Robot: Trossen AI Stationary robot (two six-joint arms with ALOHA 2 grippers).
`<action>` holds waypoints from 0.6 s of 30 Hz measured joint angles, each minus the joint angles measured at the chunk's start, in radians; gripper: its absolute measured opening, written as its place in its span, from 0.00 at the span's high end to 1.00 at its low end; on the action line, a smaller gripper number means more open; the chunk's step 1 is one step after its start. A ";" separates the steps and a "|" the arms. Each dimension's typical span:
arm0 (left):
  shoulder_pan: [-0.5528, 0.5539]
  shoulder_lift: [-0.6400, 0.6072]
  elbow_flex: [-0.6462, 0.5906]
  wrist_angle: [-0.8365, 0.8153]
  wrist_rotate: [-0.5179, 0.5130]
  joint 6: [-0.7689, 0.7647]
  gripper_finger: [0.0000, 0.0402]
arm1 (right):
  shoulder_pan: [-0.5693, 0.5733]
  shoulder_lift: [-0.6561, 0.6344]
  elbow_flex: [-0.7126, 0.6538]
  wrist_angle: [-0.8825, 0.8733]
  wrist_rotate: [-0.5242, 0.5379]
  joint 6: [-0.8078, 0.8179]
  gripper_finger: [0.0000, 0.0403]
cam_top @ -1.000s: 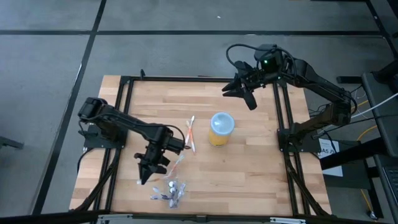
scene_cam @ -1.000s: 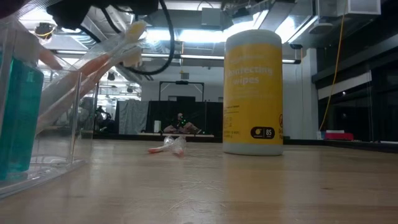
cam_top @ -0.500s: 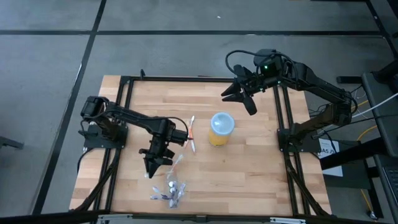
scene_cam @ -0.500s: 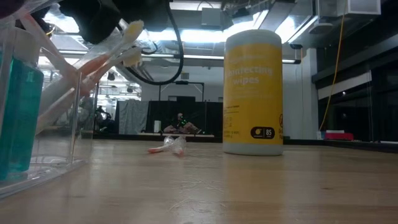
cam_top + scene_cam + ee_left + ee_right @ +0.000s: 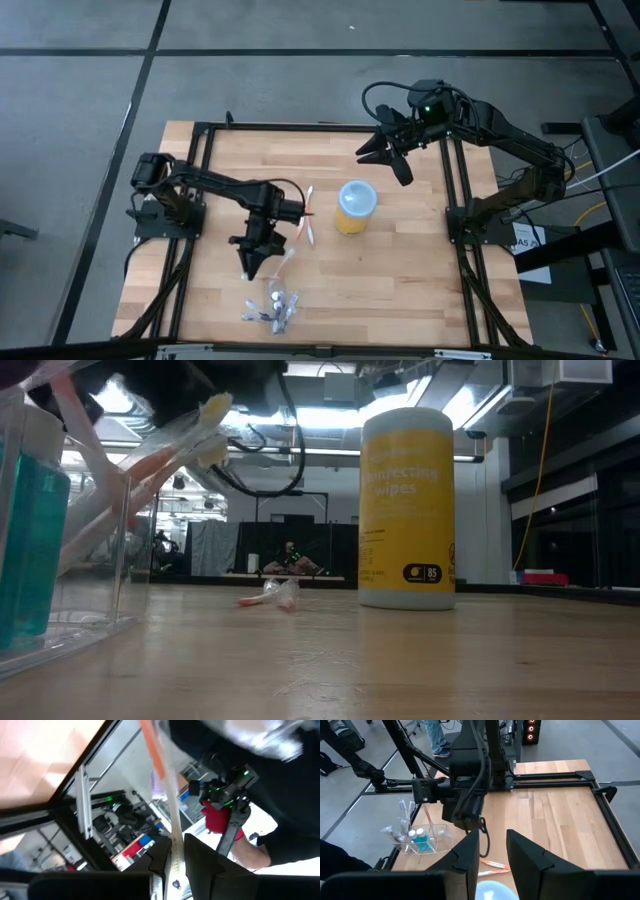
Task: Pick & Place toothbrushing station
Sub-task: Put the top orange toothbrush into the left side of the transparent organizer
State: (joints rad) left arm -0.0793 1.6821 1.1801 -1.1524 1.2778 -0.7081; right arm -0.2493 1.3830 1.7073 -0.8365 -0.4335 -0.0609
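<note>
clear box – teal bottles (image 5: 418,839), toothbrushes (upright) | left gripper (image 5: 250,268): state unclear; right gripper (image 5: 392,160): parted, empty

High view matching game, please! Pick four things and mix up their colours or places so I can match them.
Things:
1. wipes canister
2. bottles in the clear box
3. loose toothbrush
4. right gripper

Descriptions:
A. teal
B. open, over the far side of the table
C. yellow with a pale-blue top, standing upright mid-table
D. lying flat beside the canister, on the left arm's side

Pairs: 1-C, 2-A, 3-D, 4-B
</note>
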 joint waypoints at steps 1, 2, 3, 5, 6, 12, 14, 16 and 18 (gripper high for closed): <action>0.009 0.000 0.000 0.024 0.005 -0.013 0.89 | 0.001 0.000 0.000 0.000 0.000 0.000 0.75; 0.017 0.000 0.000 0.050 0.012 -0.027 0.89 | 0.002 0.000 0.000 0.000 0.000 0.000 0.75; 0.027 0.000 0.000 0.077 0.017 -0.044 0.89 | 0.004 0.000 0.000 0.000 0.000 0.000 0.75; 0.047 0.000 0.000 0.123 0.017 -0.069 0.89 | 0.008 0.000 0.000 0.000 0.000 0.000 0.75; 0.059 0.000 0.000 0.142 0.017 -0.074 0.89 | 0.009 0.000 0.000 0.000 0.000 0.000 0.75; 0.111 0.000 0.000 0.215 0.017 -0.099 0.89 | 0.009 0.000 0.000 -0.001 0.000 0.000 0.75; 0.116 0.000 0.000 0.213 0.016 -0.099 0.89 | 0.009 0.000 0.000 -0.001 0.000 0.000 0.75; 0.117 0.000 0.000 0.213 0.016 -0.099 0.89 | 0.009 0.000 0.000 -0.001 0.000 0.000 0.75; 0.114 0.000 0.000 0.209 0.016 -0.101 0.89 | 0.009 0.000 0.000 -0.001 0.000 0.000 0.75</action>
State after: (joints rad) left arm 0.0344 1.6817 1.1801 -0.9431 1.2938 -0.8089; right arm -0.2401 1.3834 1.7073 -0.8378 -0.4335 -0.0612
